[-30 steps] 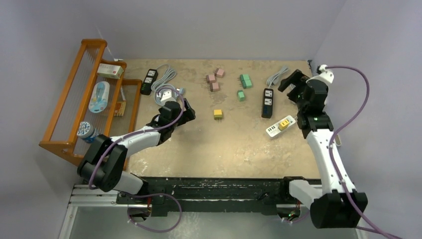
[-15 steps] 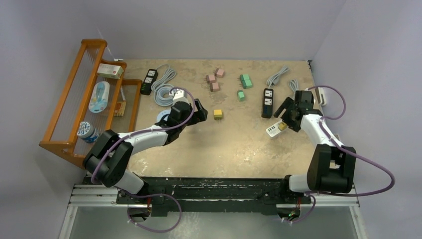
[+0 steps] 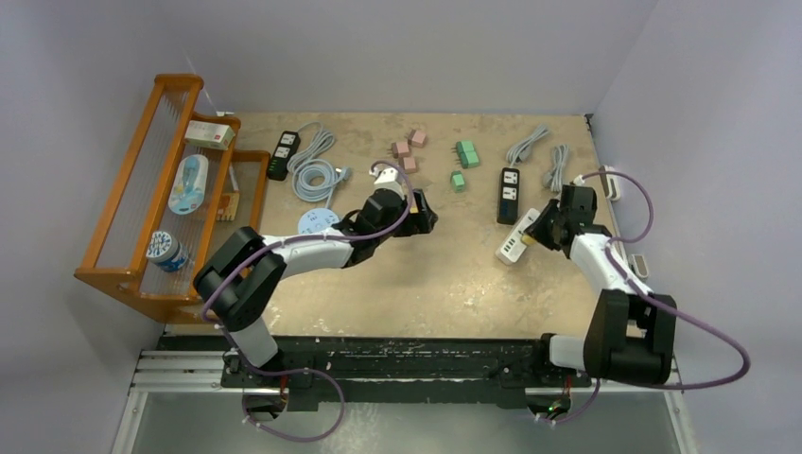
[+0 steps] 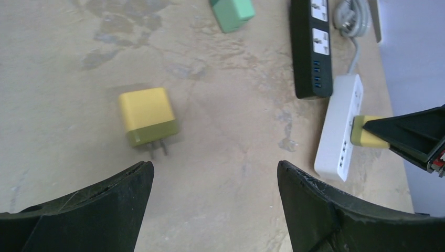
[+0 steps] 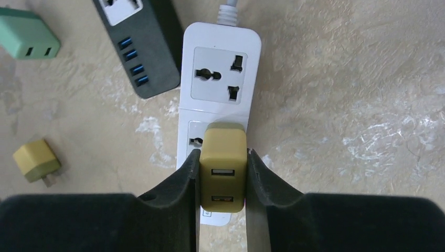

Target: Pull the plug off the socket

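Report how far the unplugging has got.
Done: the right gripper is clamped on the yellow plug. In hand: the plug sits in the white power strip, not yet pulled. Left: pull it free. The left gripper hangs open, holding nothing.

In the right wrist view we find bare table [image 5: 357, 105] along the right side of the white strip [image 5: 220, 79], free to pass. On its left the black strip [image 5: 141, 47] crowds the cord end (touching or not, we cannot tell). The right gripper [image 5: 223, 160] has its fingers pressed to both flanks of the plug [image 5: 223, 173]. Ahead of the left gripper [image 4: 212, 167], spread wide, a loose yellow plug [image 4: 147, 116] lies in the way; beside it we see bare table.
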Tool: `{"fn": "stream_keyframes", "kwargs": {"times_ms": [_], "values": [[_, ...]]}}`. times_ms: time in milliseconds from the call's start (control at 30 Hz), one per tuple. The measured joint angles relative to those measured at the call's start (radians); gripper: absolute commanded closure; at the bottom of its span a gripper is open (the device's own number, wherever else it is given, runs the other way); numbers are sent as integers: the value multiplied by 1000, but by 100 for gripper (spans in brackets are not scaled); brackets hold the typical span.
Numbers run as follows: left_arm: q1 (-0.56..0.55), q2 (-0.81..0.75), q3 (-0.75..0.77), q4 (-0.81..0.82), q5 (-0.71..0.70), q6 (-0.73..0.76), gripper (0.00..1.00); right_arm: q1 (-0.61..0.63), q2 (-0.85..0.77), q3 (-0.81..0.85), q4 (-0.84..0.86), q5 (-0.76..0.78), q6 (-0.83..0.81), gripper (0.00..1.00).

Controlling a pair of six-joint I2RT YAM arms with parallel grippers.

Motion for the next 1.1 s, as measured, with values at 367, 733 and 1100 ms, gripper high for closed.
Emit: {"fn": "stream_keyframes", "kwargs": {"times_ms": [367, 733, 1100], "values": [[-47, 123, 107, 26, 90, 0, 13, -20, -252, -40, 8, 30, -32, 100], [-132, 259, 266, 145, 244, 43, 13, -79, -349, -39, 48, -23, -32, 100], [-155, 451, 487, 215, 413, 4, 14, -79, -351, -57, 92, -114, -32, 100]]}}
